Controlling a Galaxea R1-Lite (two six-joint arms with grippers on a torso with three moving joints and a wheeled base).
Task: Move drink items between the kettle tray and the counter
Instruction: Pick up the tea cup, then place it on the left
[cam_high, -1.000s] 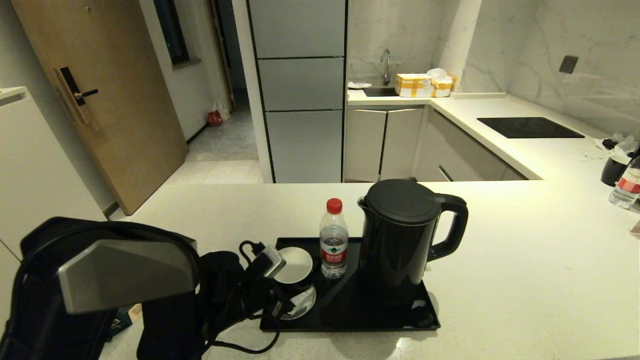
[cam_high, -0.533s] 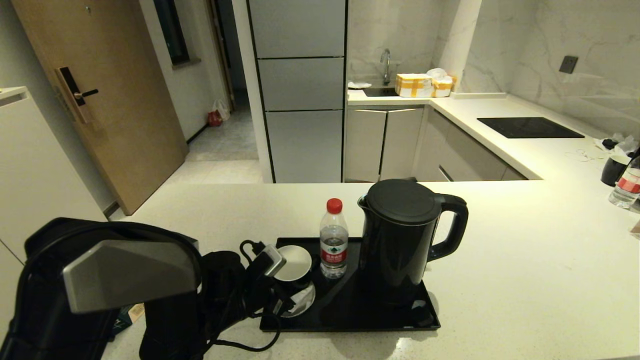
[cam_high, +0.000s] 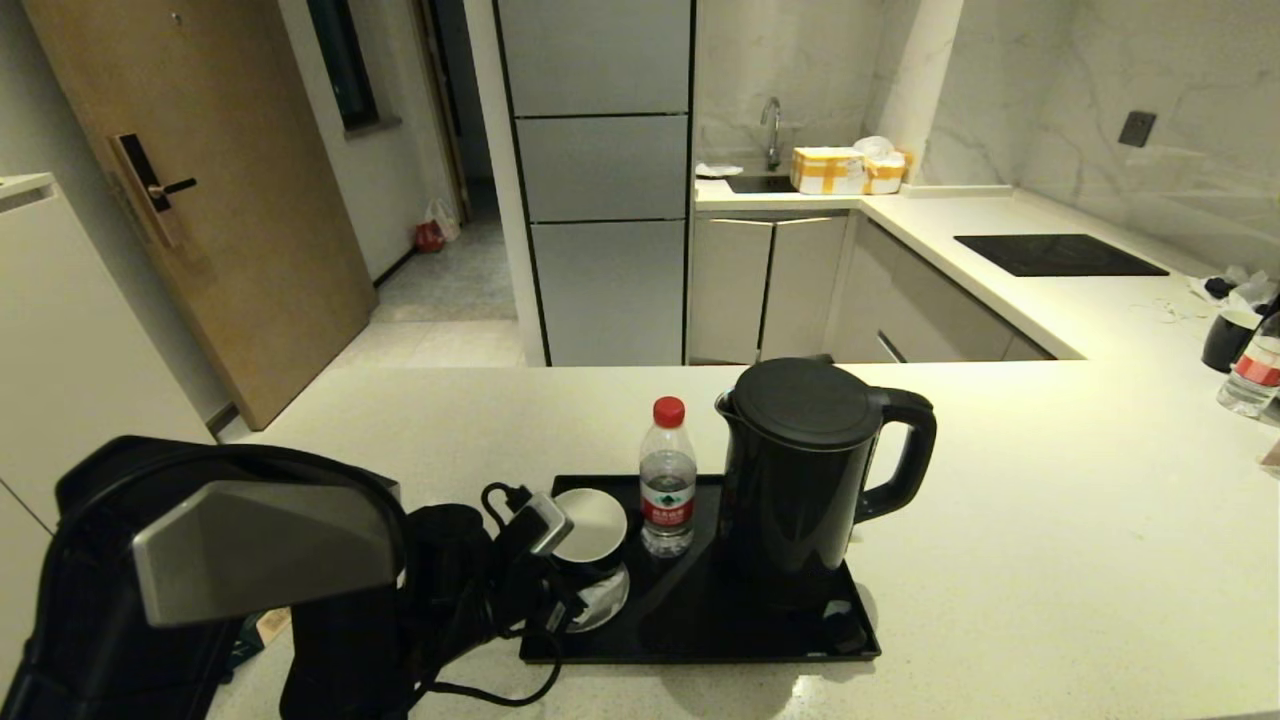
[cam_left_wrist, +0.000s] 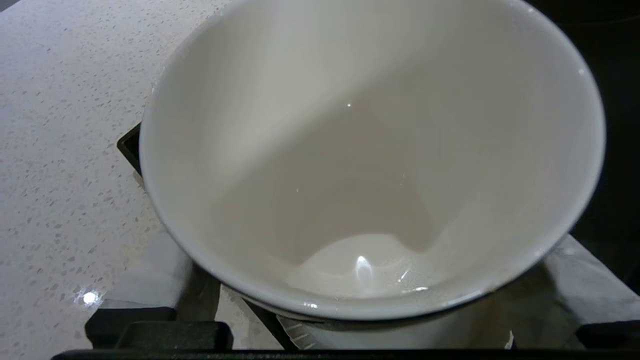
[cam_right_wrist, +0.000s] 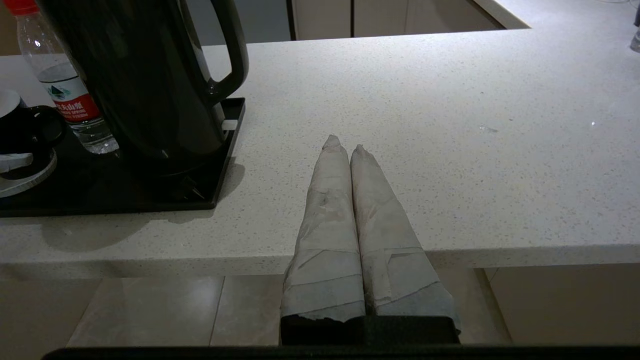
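I have my left gripper (cam_high: 560, 580) at the kettle tray's (cam_high: 700, 640) left end, its taped fingers (cam_left_wrist: 150, 280) straddling the mug (cam_high: 590, 530) from either side, so I judge it closed on the mug, though the wrist view is so filled by the white bowl that I cannot see actual contact. Gripping it by the body keeps the rim level and leaves the saucer (cam_high: 605, 605) beneath free. The mug sits about as high as a second ago, and no more of the saucer shows, which suggests I have yet to begin lifting it off toward the counter (cam_high: 1050, 520).

On the tray, the bottle (cam_high: 667, 480) stands just right of the mug and the kettle (cam_high: 810, 470) right of the bottle on its base; neither has shifted.

My right gripper (cam_right_wrist: 345, 147) hangs at the counter's front edge, right of the tray, fingers pressed together and empty, parked out of the way.
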